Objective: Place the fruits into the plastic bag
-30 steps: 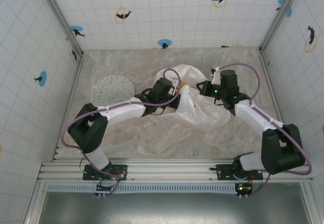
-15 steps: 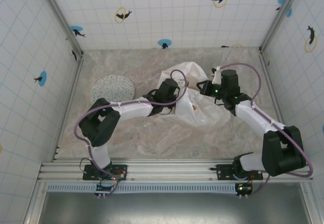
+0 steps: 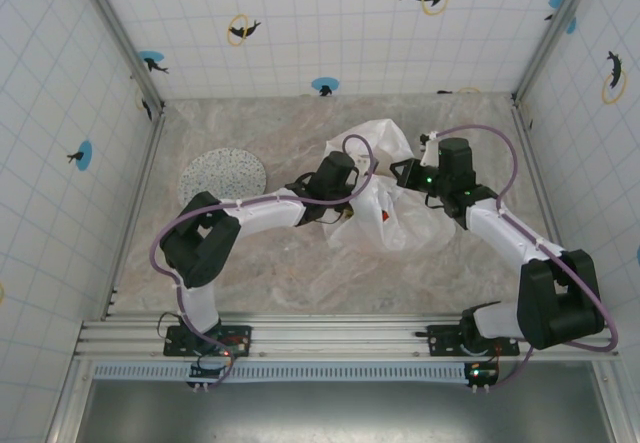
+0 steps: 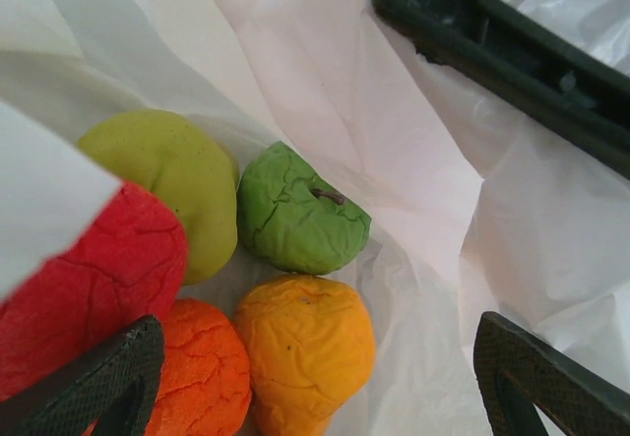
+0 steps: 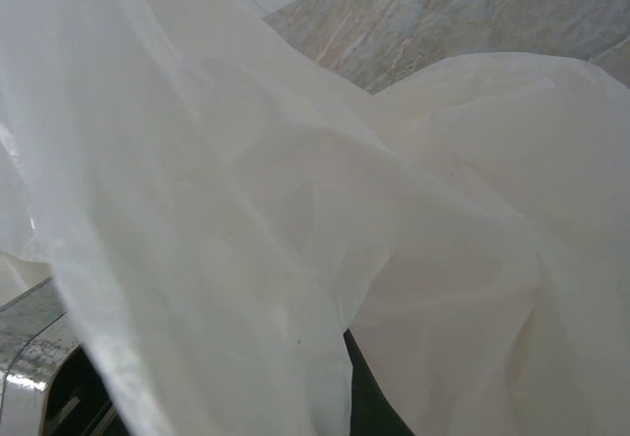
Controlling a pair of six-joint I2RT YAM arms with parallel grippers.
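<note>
Nearest, the metal rail (image 3: 340, 338) carries both arm bases; beyond it a broad strip of marbled table (image 3: 300, 268) lies bare from the left wall (image 3: 60, 163) to the right wall (image 3: 590, 143), the widest free room on the surface; the left arm (image 3: 250, 210) arches across it toward the middle and the right arm (image 3: 500, 228) leans in from the right edge. The bag (image 3: 385, 213) sits a little right of centre, crumpled, thin and milky, its mouth bunched upward between the two wrists and its skirt spread toward the near side; free table rings it all round. The left gripper (image 4: 315, 357) hangs inside the mouth with jaws wide and nothing between them; just below lie the fruits, packed touching in the bag's bottom: an orange fruit (image 4: 202, 382) and a yellow-orange fruit (image 4: 307, 342) closest beneath it, a red fruit (image 4: 89, 288) at the left part hidden by a fold, then a yellow-green pear (image 4: 172, 175) and a green apple (image 4: 295, 219) with a short stem; their skins are wrinkled and cracked. The right gripper (image 3: 403, 176) is closed, apparently on the bag's rim, though film drapes over its camera and blurs the contact. Farther left a speckled plate (image 3: 222, 176) stands well apart from the bag, near the left wall; behind everything a band of table runs to the tiled back wall (image 3: 330, 33).
</note>
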